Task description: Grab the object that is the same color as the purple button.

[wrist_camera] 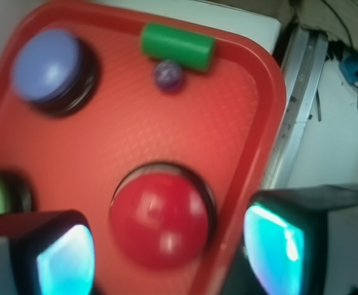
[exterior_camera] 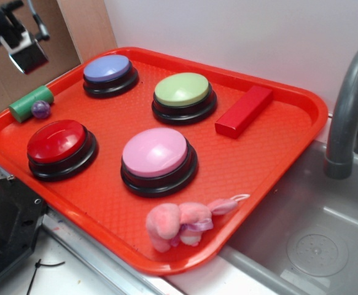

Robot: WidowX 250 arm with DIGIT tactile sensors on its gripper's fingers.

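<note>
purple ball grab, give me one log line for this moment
phase: approach | gripper: open, empty, above red button | target: purple ball beside green cylinder | purple button untouched

A tray [exterior_camera: 246, 161] holds four buttons in two rows. The back-left button [exterior_camera: 108, 69] and back-right button [exterior_camera: 182, 90] stand behind the front-left button [exterior_camera: 57, 141] and front-right button [exterior_camera: 155, 152]. Left of the back-left button, a cylinder [exterior_camera: 30, 103] lies against the tray's left rim, with the ball [exterior_camera: 40, 109] just beside it on the inner side. A block [exterior_camera: 244, 110] lies right of the back-right button. A plush toy [exterior_camera: 179, 222] lies at the front rim, before the front-right button. Right of the tray are a sink [exterior_camera: 314, 239] and faucet [exterior_camera: 347, 104].
</note>
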